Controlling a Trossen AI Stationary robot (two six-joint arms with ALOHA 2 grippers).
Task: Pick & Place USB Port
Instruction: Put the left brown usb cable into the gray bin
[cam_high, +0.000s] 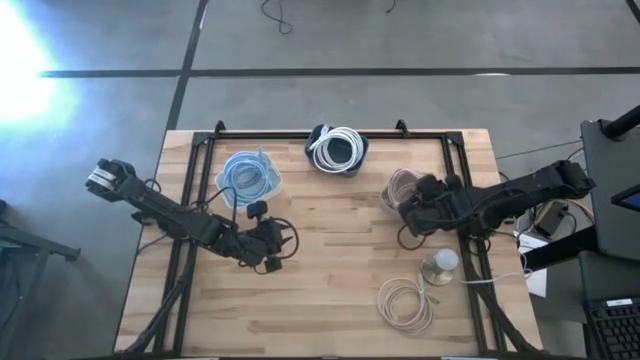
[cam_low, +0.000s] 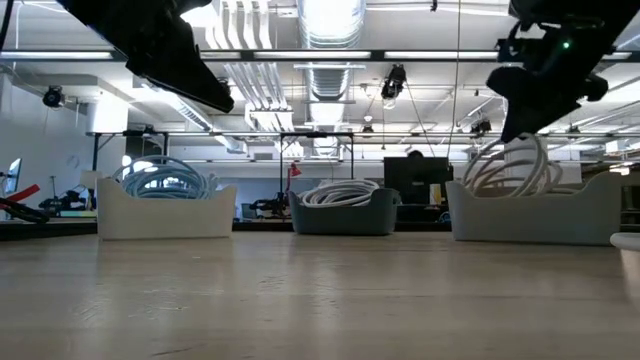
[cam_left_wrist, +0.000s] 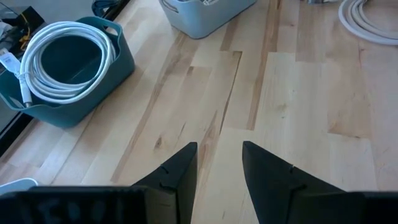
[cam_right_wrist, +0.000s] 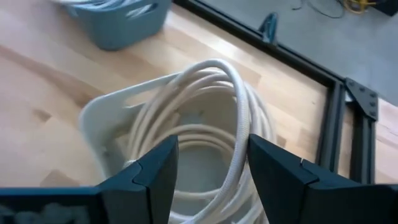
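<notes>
Three bins stand along the table's far half. A pale bin (cam_high: 250, 178) holds a blue cable coil, a teal bin (cam_high: 337, 150) a white coil, and a white bin (cam_high: 402, 188) a beige cable coil (cam_right_wrist: 211, 134). My right gripper (cam_right_wrist: 211, 180) hangs open just over the white bin. Its fingers stand on either side of the coil's raised top loop (cam_low: 520, 150), and I see no touch. My left gripper (cam_left_wrist: 219, 165) is open and empty above bare wood left of the table's middle (cam_high: 280, 245). It points toward the right side and is lifted clear in the low view (cam_low: 205, 95).
A loose beige cable coil (cam_high: 405, 303) lies flat near the table's near right corner, with a white round object (cam_high: 440, 264) just beyond it. Black frame rails (cam_high: 200, 150) run along the far and side edges. Bare wood spans the middle and near left.
</notes>
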